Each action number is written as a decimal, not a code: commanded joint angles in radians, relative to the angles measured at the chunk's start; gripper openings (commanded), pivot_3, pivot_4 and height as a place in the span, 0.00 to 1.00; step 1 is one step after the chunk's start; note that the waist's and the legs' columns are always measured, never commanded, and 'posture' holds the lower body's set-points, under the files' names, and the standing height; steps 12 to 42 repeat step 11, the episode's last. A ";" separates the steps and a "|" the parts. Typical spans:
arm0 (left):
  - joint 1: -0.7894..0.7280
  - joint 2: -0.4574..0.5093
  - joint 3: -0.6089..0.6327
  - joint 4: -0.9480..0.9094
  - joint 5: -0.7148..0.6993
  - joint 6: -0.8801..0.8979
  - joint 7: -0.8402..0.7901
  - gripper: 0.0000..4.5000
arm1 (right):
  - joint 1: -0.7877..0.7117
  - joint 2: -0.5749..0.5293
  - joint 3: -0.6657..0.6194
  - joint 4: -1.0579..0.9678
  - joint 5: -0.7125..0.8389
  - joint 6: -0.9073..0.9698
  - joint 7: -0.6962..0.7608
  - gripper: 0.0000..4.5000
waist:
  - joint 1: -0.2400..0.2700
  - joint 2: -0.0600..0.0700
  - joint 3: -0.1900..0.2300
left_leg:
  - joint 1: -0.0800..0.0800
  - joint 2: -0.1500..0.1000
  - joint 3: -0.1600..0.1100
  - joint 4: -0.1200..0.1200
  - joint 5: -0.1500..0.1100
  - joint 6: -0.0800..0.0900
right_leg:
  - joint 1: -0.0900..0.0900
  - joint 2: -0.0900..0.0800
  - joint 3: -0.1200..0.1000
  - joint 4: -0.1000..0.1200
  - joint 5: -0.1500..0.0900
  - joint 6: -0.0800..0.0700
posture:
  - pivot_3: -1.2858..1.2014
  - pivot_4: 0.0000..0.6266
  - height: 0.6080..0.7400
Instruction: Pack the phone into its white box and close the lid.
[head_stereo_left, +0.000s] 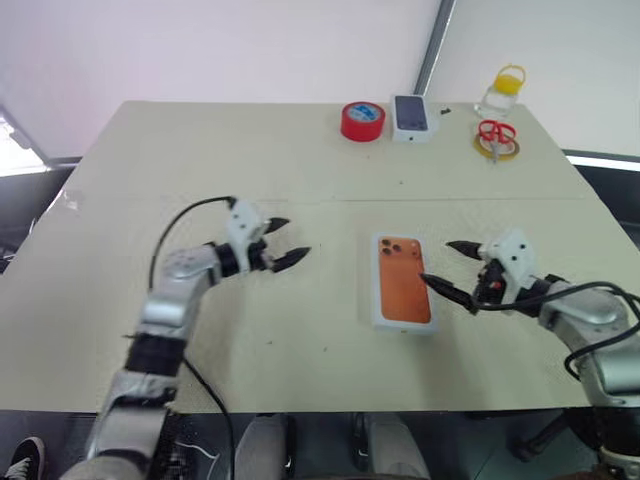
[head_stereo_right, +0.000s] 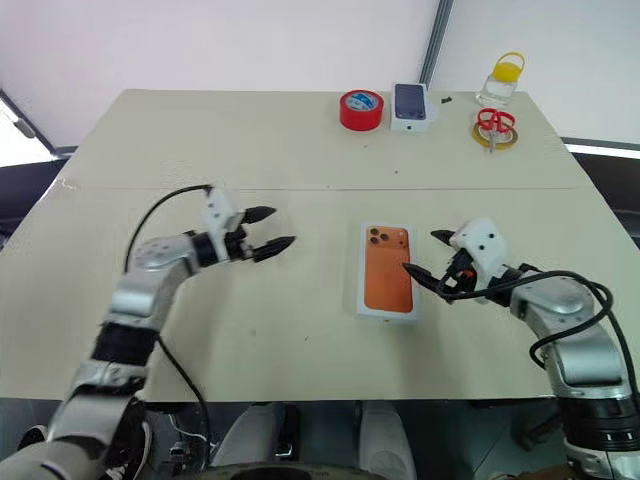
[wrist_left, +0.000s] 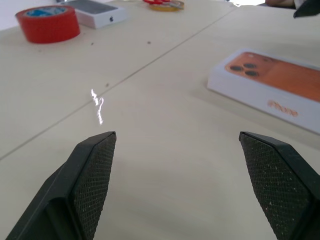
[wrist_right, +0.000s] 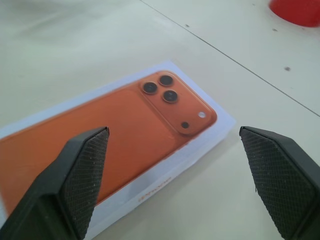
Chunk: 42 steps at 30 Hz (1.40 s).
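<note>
step: let go, back off | box looks shut | left gripper, right gripper spread wide, empty | tip: pull away slow, no bumping box

Counter: pale beige top, matte, with a thin seam running straight across its middle from side to side.

Lying on it:
- White box, closed, flat near the middle, just on the near side of the seam, long axis running front to back; its top face is printed with an orange phone back, camera cluster at the far left corner.
- Red tape roll, lying flat near the far edge.
- Second phone box, white with a dark printed top, just right of the tape roll.
- Red-handled scissors, resting on a yellow ring, far right.
- Clear jar with yellow lid, beyond the scissors, at the far right corner.
</note>
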 joint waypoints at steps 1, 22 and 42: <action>0.049 0.070 0.059 -0.107 -0.045 0.014 -0.026 0.93 | 0.018 -0.035 -0.072 0.021 0.051 -0.033 0.072 0.98 | 0.000 0.000 0.000 | 0.000 0.000 0.000 0.000 0.000 0.000 | 0.000 0.000 0.000 0.000 0.000 0.000 | 0.52 0.24 1.00; 0.235 0.180 0.165 -0.161 -0.099 0.021 -0.014 0.93 | 0.006 -0.086 -0.070 0.149 0.028 -0.130 0.179 0.98 | -0.002 0.001 0.001 | 0.001 0.000 0.001 0.001 0.000 0.000 | 0.001 0.000 0.001 -0.001 0.000 0.000 | 0.52 0.24 1.00; 0.235 0.180 0.165 -0.161 -0.099 0.021 -0.014 0.93 | 0.006 -0.086 -0.070 0.149 0.028 -0.130 0.179 0.98 | -0.002 0.001 0.001 | 0.001 0.000 0.001 0.001 0.000 0.000 | 0.001 0.000 0.001 -0.001 0.000 0.000 | 0.52 0.24 1.00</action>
